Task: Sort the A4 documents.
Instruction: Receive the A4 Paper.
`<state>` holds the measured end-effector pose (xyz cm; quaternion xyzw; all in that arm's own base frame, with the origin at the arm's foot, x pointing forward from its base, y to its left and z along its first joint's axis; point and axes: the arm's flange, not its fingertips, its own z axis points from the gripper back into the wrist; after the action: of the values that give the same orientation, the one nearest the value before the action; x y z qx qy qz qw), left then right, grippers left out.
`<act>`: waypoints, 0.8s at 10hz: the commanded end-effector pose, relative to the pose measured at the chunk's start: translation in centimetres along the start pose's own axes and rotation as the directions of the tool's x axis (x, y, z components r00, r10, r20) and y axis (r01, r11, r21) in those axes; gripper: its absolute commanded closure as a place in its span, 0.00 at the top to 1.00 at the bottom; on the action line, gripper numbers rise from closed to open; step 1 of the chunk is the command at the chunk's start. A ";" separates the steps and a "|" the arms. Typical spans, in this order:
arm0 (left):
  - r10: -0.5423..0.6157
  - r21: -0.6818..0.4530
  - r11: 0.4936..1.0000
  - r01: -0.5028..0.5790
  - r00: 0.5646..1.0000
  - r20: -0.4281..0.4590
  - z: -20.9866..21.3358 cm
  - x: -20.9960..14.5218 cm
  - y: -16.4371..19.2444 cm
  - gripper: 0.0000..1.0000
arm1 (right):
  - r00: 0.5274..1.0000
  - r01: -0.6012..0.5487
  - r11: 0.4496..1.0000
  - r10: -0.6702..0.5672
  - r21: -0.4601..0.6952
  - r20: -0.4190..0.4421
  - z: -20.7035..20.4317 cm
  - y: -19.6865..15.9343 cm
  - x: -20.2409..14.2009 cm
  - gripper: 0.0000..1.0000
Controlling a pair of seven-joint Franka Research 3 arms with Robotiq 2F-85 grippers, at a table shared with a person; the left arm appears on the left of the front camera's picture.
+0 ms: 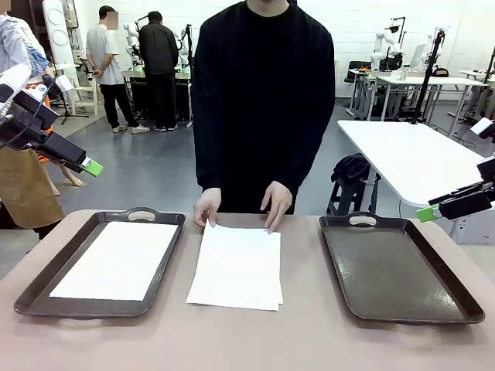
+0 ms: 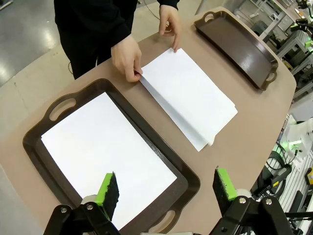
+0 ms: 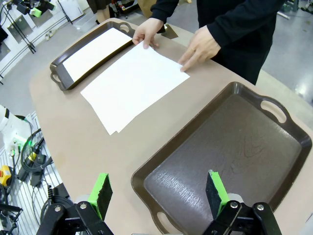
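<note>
Two dark trays on the table (image 1: 255,340), a loose pile between them.

- Left tray (image 1: 31,290): one white sheet (image 1: 116,259) lies flat inside, narrower than the tray floor.
- Right tray (image 1: 394,270): bare floor, nothing in it.
- A4 documents (image 1: 236,267): on the table between the trays, touching neither, the top sheet's left edge bowed up. There are at least two sheets, and the near corner shows offset edges. Exact count cannot be told.
- Person's right hand (image 1: 206,207) and left hand (image 1: 277,205): fingertips rest on the pile's far edge.
- Left gripper (image 2: 166,188): raised above the near end of the left tray, jaws spread wide, nothing between the pads.
- Right gripper (image 3: 159,191): raised above the near end of the right tray, jaws likewise spread and empty.

Handling, as a judgement: the sheets look very light, thin and limp — they would sag from any single pinch and crease if squeezed hard. Paper on paper is slick, so a push on the top sheet may slide it, or drag the one beneath along. Lying flush on the table, the bottom sheet gives a pad no edge to get under.

Best place to take hold, probably: the near short edge or near corner, where the offset separates the top sheet and the person's fingers are well apart from the pads. A corner lifted or slid past the table edge first would give both pads a face to close on.
</note>
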<state>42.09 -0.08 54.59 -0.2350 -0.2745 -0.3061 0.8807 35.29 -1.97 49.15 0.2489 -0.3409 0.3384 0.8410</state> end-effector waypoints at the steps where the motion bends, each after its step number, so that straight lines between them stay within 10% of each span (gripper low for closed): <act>1: -0.020 -0.004 1.000 0.020 1.000 -0.001 0.1 -0.1 0.0 1.00 | 1.000 -0.012 1.000 0.011 0.015 0.016 -0.2 -0.3 0.1 1.00; 8: -0.020 -0.004 1.000 0.020 1.000 -0.001 0.1 -0.1 0.0 1.00 | 1.000 -0.012 1.000 0.011 0.015 0.016 -0.2 -0.3 0.1 1.00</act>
<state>42.09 -0.08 54.59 -0.2350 -0.2745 -0.3061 0.8807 35.29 -1.97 49.15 0.2489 -0.3410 0.3384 0.8410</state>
